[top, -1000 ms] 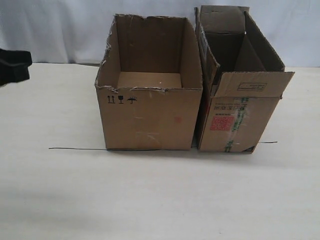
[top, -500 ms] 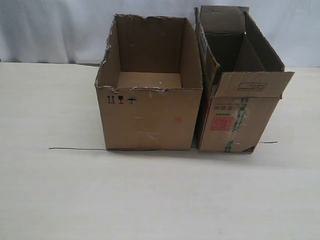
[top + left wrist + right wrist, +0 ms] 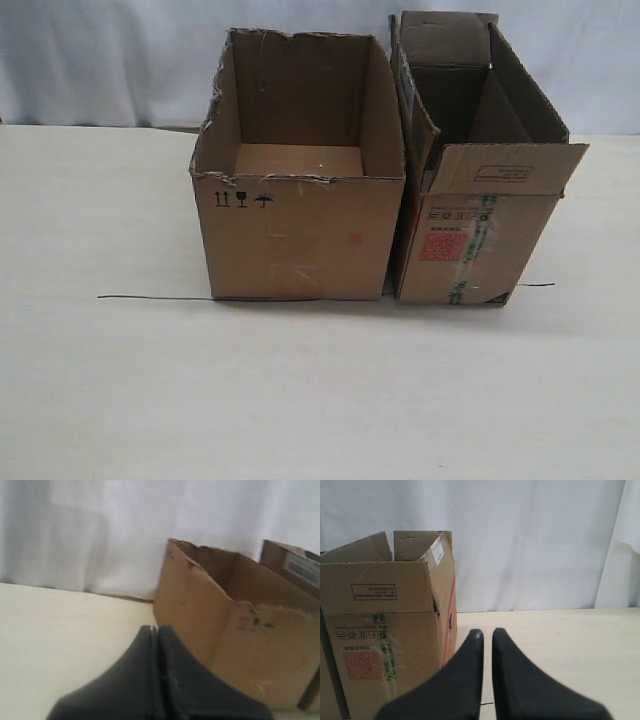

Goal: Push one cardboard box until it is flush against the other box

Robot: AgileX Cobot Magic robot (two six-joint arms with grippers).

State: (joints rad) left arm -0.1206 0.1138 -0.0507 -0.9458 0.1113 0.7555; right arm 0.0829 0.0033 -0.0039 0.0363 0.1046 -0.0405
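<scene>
1. While neither arm shows in the exterior view, each wrist view does: left fingers [image 3: 172,665] pressed together, right fingers [image 3: 507,670] a narrow gap apart, both holding nothing.
2. Nearest strip of surface [image 3: 320,400] is open across its full width.
3. Thin dark line [image 3: 150,297] runs along the surface; both boxes' front bottom edges sit on it.
4. cardboard box [image 3: 300,235] stands centre, ragged rim up. Wide free surface on its left.
5. other box [image 3: 470,250] stands just beside it on the right. Sliver of shadow between them at the base; wall contact can't be confirmed. Less free room to its right.
6. Cardboard box interior: bare brown floor showing. Other box: front flap folded outward, interior dark, floor hidden.
7. White curtain [image 3: 100,60] closes the back.
</scene>
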